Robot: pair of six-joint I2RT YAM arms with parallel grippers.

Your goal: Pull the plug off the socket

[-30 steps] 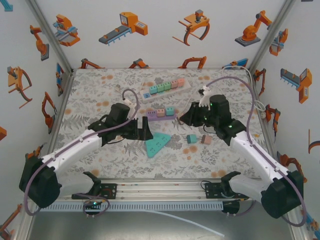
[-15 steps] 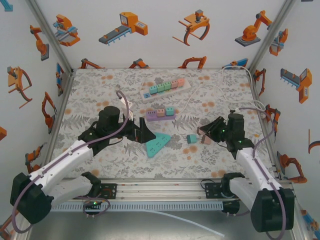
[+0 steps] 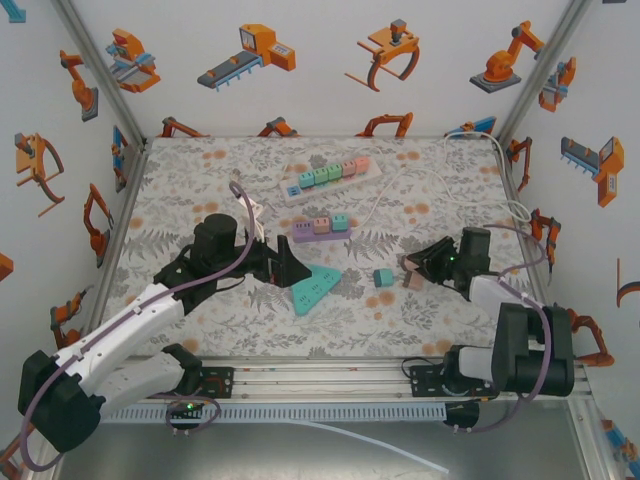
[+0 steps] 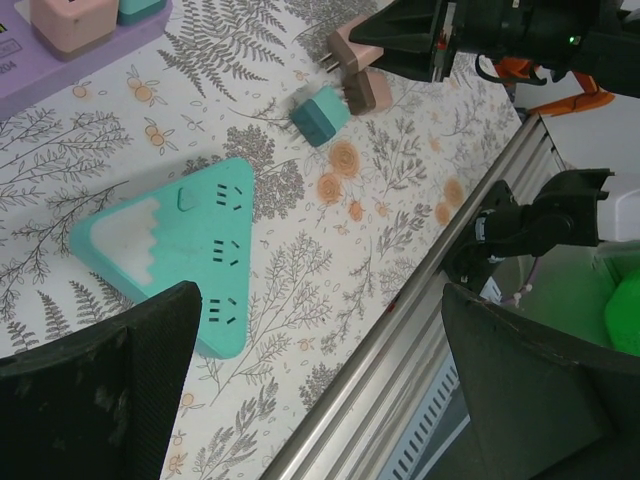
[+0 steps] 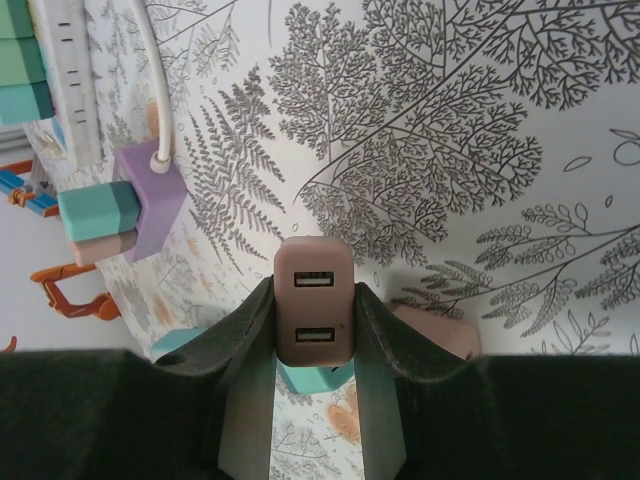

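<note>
Right tool [image 5: 314, 292] was closed on the dusty-pink rectangular plastic plug with two USB ports [image 5: 313, 312], its pads bearing on the two long side faces. The upper half of the plug stood proud of the fingertips. The plug was clear of every socket and was held low over the fern-printed tabletop [image 3: 200, 190], well apart from the purple plastic socket strip [image 5: 158, 205], which carried one teal and one pink plug. Extraction therefore appeared complete; only set-down appeared to remain.

Left tool [image 4: 320, 320] stood wide open with nothing between its fingers, above the teal triangular plastic socket block [image 4: 175, 255].

Probable faults from this state:

1. Slip. The pads gripped smooth plastic faces over part of their length only, so a fast swing could have rotated the plug or squeezed it out.
2. Collision at release. A loose teal cube plug [image 3: 381, 277] and a loose pink plug [image 5: 437, 338] lay just beside and beneath the held plug. Lowering straight down could have landed it on them and sent one tumbling.
3. Roll-off. Release from height near the right side could have bounced the plug toward the tabletop's edge.
4. Snagging. The white power cable [image 5: 150, 80] ran nearby; a wide sweep toward it could have caught it.
</note>
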